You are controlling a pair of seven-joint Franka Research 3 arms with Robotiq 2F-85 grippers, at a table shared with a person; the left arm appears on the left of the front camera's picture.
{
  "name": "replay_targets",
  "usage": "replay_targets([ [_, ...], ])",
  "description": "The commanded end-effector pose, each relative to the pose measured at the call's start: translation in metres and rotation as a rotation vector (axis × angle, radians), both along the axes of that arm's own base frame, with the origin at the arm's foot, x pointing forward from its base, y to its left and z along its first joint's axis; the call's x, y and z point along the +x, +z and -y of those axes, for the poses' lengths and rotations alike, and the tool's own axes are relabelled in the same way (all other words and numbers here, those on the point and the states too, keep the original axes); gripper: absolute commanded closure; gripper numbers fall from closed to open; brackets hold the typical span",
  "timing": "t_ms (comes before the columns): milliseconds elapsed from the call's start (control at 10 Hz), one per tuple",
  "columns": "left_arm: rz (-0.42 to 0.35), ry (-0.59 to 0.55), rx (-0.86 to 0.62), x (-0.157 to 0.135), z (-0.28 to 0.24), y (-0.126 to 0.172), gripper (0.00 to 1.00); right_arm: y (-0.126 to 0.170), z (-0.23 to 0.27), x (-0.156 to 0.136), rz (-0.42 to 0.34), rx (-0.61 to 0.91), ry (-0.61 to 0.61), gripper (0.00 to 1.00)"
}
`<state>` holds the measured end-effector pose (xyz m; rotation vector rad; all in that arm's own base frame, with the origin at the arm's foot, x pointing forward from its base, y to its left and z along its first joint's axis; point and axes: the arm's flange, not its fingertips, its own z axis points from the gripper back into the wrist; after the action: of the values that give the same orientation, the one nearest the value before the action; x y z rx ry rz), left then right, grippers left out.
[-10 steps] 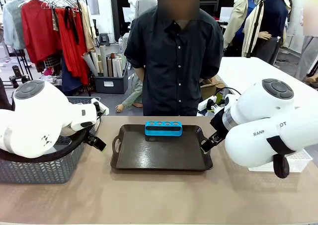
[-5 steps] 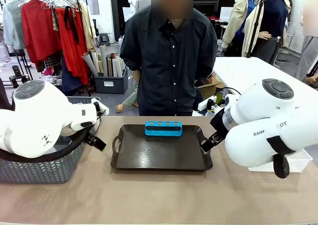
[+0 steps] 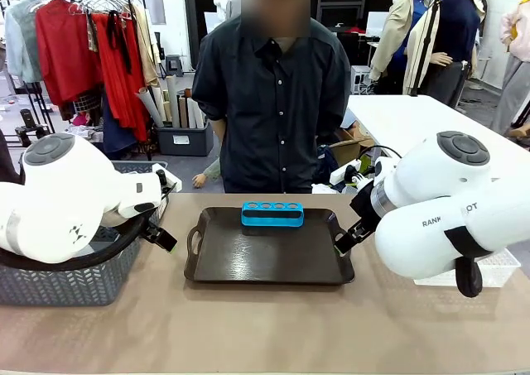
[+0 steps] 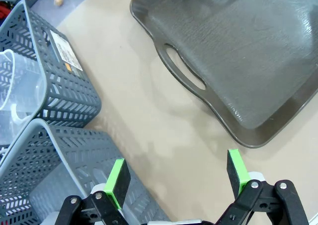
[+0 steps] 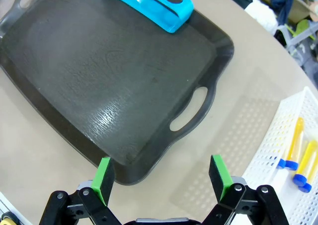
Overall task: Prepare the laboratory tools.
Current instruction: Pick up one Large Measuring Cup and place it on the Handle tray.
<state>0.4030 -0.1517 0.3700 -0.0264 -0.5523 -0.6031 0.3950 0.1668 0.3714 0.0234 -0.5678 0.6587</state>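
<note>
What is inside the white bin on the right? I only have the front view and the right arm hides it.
Observer: The right wrist view shows tubes of yellow liquid with blue caps lying in the white lattice bin.
Operator: And the grey baskets on the left?
Observer: The left wrist view shows a clear beaker inside one grey mesh basket.
Operator: Are the hands open?
Observer: Yes, the left hand and the right hand both stand open, holding nothing.

Spread claw (image 5: 161, 176) over tray (image 5: 99, 86) edge; perhaps three tubes (image 5: 296, 140) in bin (image 5: 269, 154).
</note>
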Motion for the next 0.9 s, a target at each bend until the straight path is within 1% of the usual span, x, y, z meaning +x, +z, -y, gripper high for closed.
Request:
replay_targets([
  [0, 0.0, 0.0, 0.0, 0.0, 0.0, 0.0, 0.0, 0.0, 0.0, 0.0, 0.0, 0.001, 0.0, 0.0],
  [300, 0.0, 0.0, 0.0, 0.0, 0.0, 0.0, 0.0, 0.0, 0.0, 0.0, 0.0, 0.0, 0.0, 0.0],
  [400, 0.0, 0.0, 0.0, 0.0, 0.0, 0.0, 0.0, 0.0, -0.006, -0.003, -0.022, 0.012, 0.03, 0.0],
  [600, 0.034, -0.071, 0.016, -0.007, 0.003, 0.015, 0.0, 0.006, -0.017, -0.008, -0.079, 0.064, 0.082, 0.0],
  [700, 0.037, -0.094, 0.023, -0.012, 0.003, 0.023, 0.0, 0.009, -0.023, -0.01, -0.095, 0.083, 0.105, 0.0],
  [800, 0.067, -0.137, 0.027, -0.017, 0.003, 0.034, 0.0, 0.016, -0.028, -0.012, -0.122, 0.105, 0.121, 0.0],
])
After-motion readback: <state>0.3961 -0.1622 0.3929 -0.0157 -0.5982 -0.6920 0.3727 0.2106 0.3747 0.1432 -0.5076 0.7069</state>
